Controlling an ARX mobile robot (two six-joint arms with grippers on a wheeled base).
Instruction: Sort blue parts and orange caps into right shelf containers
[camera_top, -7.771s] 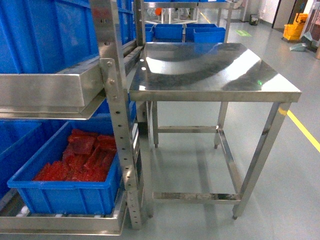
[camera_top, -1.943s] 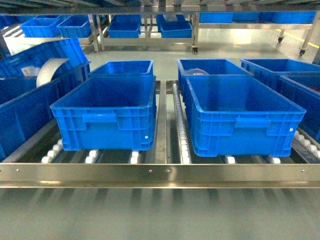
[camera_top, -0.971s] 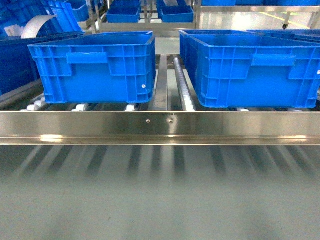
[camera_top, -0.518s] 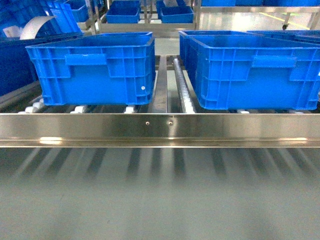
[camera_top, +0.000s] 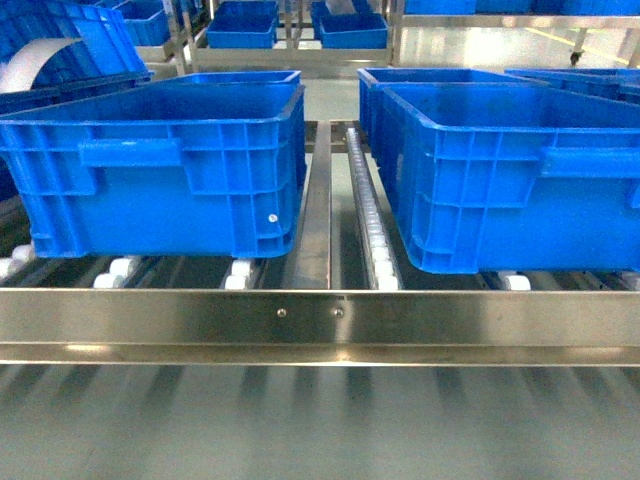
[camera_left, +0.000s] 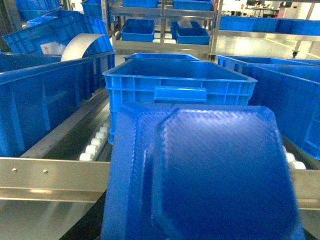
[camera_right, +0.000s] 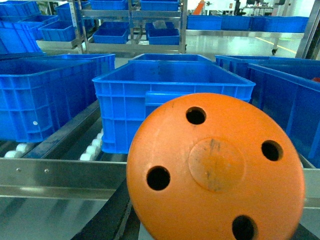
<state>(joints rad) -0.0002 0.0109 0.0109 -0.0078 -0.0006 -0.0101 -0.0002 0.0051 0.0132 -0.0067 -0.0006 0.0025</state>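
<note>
Here, two ribbed bright-blue plastic crates (camera_top: 160, 165) (camera_top: 510, 170) side by side on white shelf rollers (camera_top: 375, 235) behind a brushed steel rail (camera_top: 320, 320). Left wrist view: textured blue part (camera_left: 200, 175) filling foreground. Right wrist view: round orange cap (camera_right: 216, 167), four holes. Fingers' state on both sides: cannot tell.

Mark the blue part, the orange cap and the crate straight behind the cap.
blue part (camera_left: 210, 175): left wrist view, its raised textured face.
orange cap (camera_right: 216, 165): right wrist view, central disc.
crate (camera_right: 120, 107): right wrist view, front wall.
</note>
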